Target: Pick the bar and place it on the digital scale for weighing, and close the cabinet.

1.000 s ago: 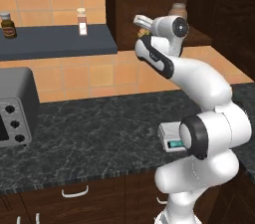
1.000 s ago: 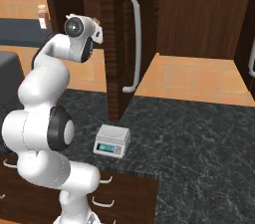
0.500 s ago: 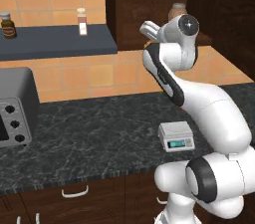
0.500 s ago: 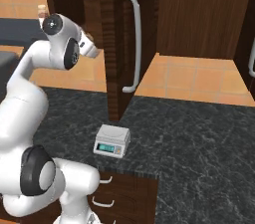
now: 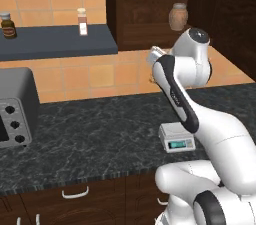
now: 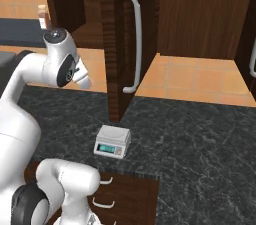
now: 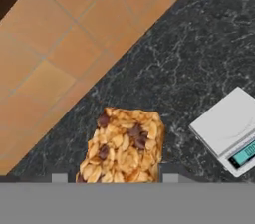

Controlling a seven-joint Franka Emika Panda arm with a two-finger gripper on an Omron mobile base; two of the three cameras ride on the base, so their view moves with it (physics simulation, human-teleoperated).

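Hand view: the bar [image 7: 123,147] was seen clamped between the two light grey fingertips [image 7: 59,178] of the gripper [image 7: 114,179], its tan, lumpy body with dark chips rising from between them, so the jaws were pinched on the bar. Beyond the bar lay the black speckled counter [image 7: 199,49], and the digital scale [image 7: 228,129] stood on it to the right of the bar in this view, its flat top platform bare and part of its teal display showing. An orange tiled wall [image 7: 64,39] met the counter further out. In the left base view the scale [image 5: 176,136] sat near the counter's front edge, with the white arm [image 5: 182,76] raised above and behind it. A toaster oven [image 5: 15,109] stood well to the left of the scale. In the right base view the cabinet [image 6: 117,34] door stood open just behind the scale [image 6: 113,140], its long silver handle [image 6: 134,39] upright.
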